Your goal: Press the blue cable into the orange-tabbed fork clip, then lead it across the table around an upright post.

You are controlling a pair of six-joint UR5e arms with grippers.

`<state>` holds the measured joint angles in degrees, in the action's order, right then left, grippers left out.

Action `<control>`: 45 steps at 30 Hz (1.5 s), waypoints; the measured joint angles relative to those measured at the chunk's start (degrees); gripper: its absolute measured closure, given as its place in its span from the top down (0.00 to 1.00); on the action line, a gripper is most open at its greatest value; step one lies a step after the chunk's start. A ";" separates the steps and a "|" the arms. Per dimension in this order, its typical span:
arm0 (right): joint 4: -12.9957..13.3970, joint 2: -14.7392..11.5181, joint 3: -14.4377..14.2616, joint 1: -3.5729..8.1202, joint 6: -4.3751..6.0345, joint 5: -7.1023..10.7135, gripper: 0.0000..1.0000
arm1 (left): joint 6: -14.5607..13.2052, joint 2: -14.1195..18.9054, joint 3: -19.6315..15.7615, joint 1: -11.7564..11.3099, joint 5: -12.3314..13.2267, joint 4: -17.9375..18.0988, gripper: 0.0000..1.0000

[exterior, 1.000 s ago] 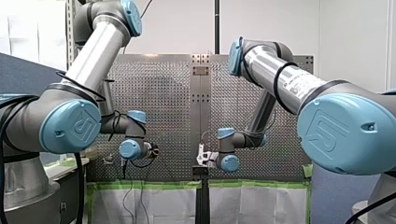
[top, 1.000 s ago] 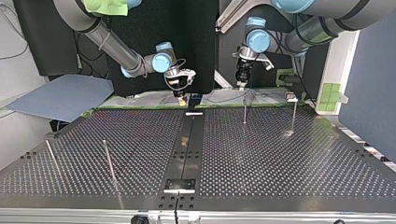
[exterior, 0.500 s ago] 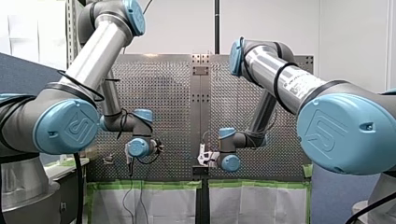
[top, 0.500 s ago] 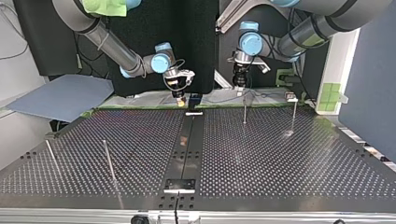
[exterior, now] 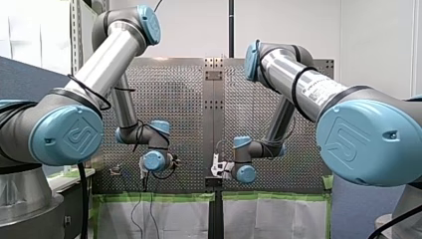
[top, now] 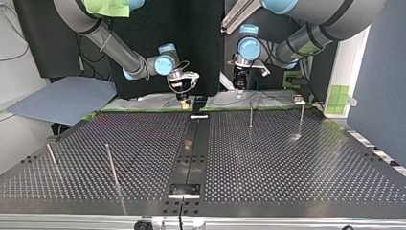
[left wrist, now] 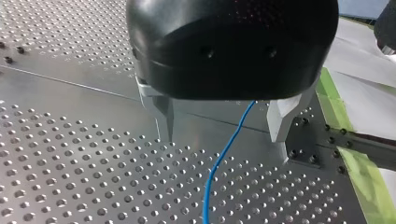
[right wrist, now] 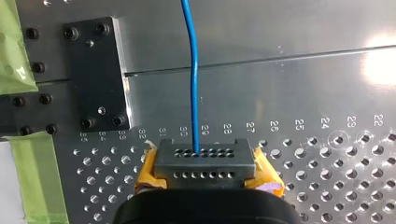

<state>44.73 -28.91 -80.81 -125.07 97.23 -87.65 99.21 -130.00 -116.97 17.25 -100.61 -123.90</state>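
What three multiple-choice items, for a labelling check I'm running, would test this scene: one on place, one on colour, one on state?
1. In the left wrist view, the blue cable runs: A) between the left gripper's fingers; B) around a post; C) off the table.
2. The right gripper's pads are: A) green; B) yellow; C) white.
3. The left gripper is: A) shut on the cable; B) holding a post; C) open.
Answers: 1 A, it passes through the gap between them; 2 B, the right wrist view shows yellow at both sides of its tip; 3 C, its fingers stand apart, clear of the cable.
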 joint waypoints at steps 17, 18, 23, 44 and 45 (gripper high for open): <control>-0.06 0.02 -0.02 -0.11 -0.08 0.13 0.00 | -0.84 -2.29 8.67 0.52 -6.41 -3.98 1.00; -0.07 0.02 -0.02 -0.10 -0.08 0.14 0.00 | -1.14 -2.29 8.99 0.53 -6.46 -4.13 1.00; -0.12 0.03 -0.02 -0.06 -0.08 0.18 0.00 | -3.34 -2.31 9.95 0.49 -6.38 -5.27 1.00; -0.24 0.02 -0.02 -0.29 -0.09 0.18 0.00 | -8.03 -4.39 10.35 0.11 -8.00 -6.64 1.00; -0.24 0.02 -0.02 -0.29 -0.09 0.19 0.00 | -8.11 -4.40 10.37 0.11 -8.13 -6.45 1.00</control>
<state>44.48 -28.88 -80.82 -125.36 97.14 -87.46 91.10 -134.40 -106.60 17.36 -108.74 -130.35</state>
